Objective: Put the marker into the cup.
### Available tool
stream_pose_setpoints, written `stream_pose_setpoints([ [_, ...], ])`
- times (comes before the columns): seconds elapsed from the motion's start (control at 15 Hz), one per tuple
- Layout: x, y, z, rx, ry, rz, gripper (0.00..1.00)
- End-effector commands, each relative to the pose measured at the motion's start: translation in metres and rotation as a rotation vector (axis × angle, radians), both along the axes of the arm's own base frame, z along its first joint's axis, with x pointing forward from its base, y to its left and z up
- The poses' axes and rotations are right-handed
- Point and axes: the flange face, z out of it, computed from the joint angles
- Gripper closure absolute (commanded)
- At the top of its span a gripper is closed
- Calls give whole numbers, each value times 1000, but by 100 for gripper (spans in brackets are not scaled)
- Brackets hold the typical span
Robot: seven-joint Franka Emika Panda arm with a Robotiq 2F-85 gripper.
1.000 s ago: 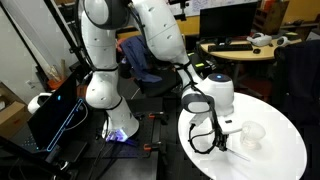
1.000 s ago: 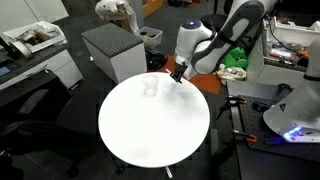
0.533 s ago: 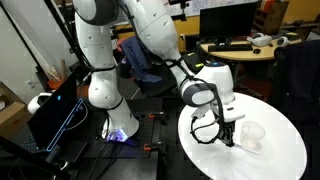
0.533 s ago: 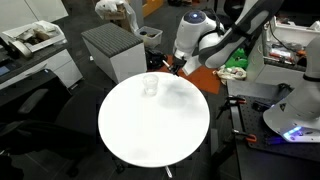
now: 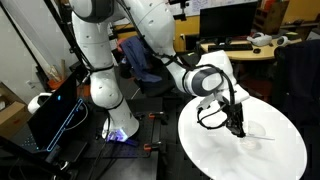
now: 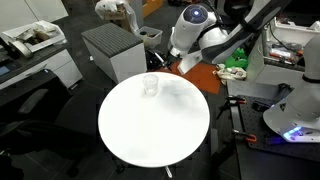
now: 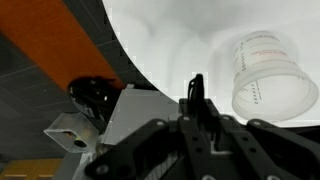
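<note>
The marker [image 7: 197, 92] is a thin pale stick pinched between my gripper's fingers [image 7: 198, 125], its tip pointing out over the white round table [image 7: 190, 40]. The transparent cup [image 7: 268, 75] stands upright on the table, just to the right of the marker tip in the wrist view. In an exterior view my gripper [image 5: 236, 124] hangs over the table [image 5: 210, 150] beside the cup. In an exterior view the cup [image 6: 151, 86] stands near the table's far edge, with my gripper [image 6: 165, 66] above and beside it.
A grey box [image 6: 115, 50] stands behind the table [image 6: 150, 135]. An orange surface [image 6: 200, 78] and green items [image 6: 235, 72] lie next to the arm. A dark laptop with blue edges [image 5: 55, 115] sits by the robot base.
My gripper has risen with the marker near the cup, and the arm has swung and lifted with it. The cup has not moved.
</note>
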Motion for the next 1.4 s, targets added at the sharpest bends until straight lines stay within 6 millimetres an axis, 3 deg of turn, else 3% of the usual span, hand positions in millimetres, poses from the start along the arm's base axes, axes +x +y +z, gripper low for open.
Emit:
stream_pose_setpoints([
  [0.0, 13, 15, 14, -62, -34, 9, 96],
  [0.6, 36, 48, 16, -179, -91, 72, 96],
  [1.33, 60, 67, -28, -289, -122, 93, 96],
])
